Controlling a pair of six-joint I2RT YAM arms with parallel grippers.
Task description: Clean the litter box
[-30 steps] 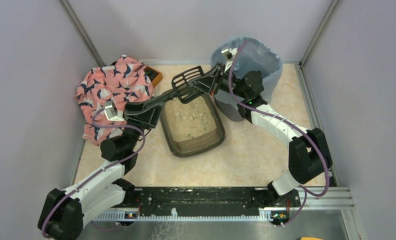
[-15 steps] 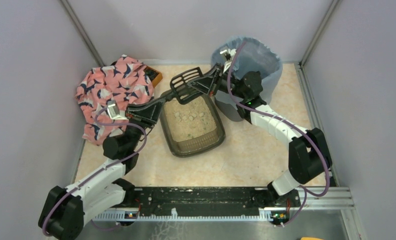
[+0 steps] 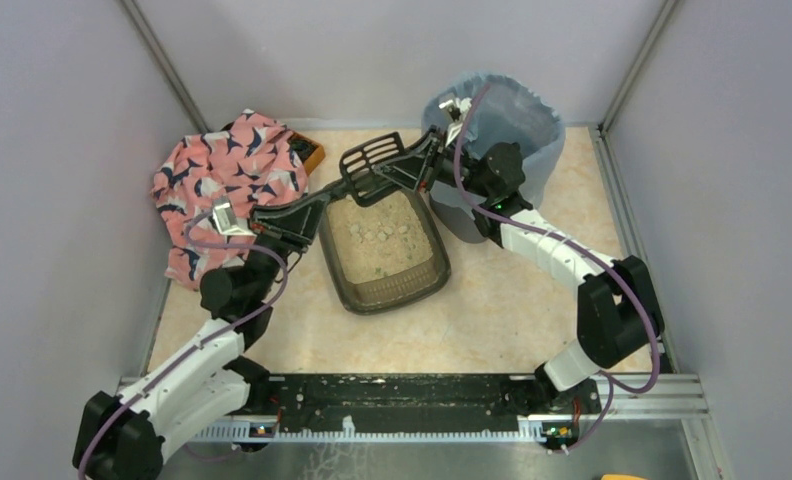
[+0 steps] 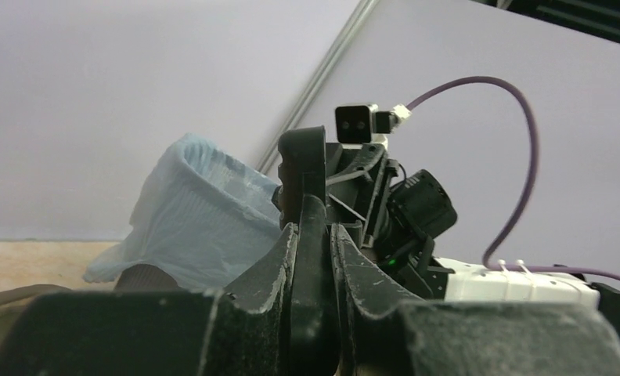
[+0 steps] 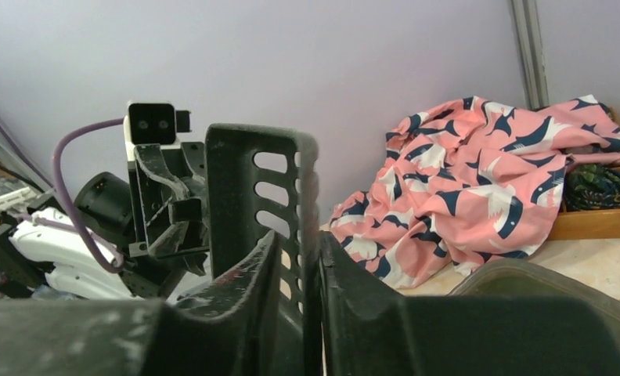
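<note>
The litter box (image 3: 387, 250) is a dark tray of beige granules at the table's middle; its rim shows in the right wrist view (image 5: 557, 286). A black slotted scoop (image 3: 365, 160) hangs above the box's far end. My left gripper (image 3: 310, 208) is shut on the scoop's handle, seen edge-on between its fingers in the left wrist view (image 4: 313, 231). My right gripper (image 3: 404, 170) is opening on the scoop's slotted head (image 5: 240, 188), which stands upright between its fingers (image 5: 299, 247). The scoop looks empty.
A round bin with a blue-grey bag liner (image 3: 502, 125) stands right of the box's far end, behind my right wrist. A pink patterned cloth (image 3: 227, 180) lies over a wooden tray (image 3: 310, 155) at the far left. Purple walls close in on three sides.
The left arm's elbow has drawn slightly to the left and the scoop has shifted a little left with it. The left gripper has closed on the scoop and the right one has begun to open.
</note>
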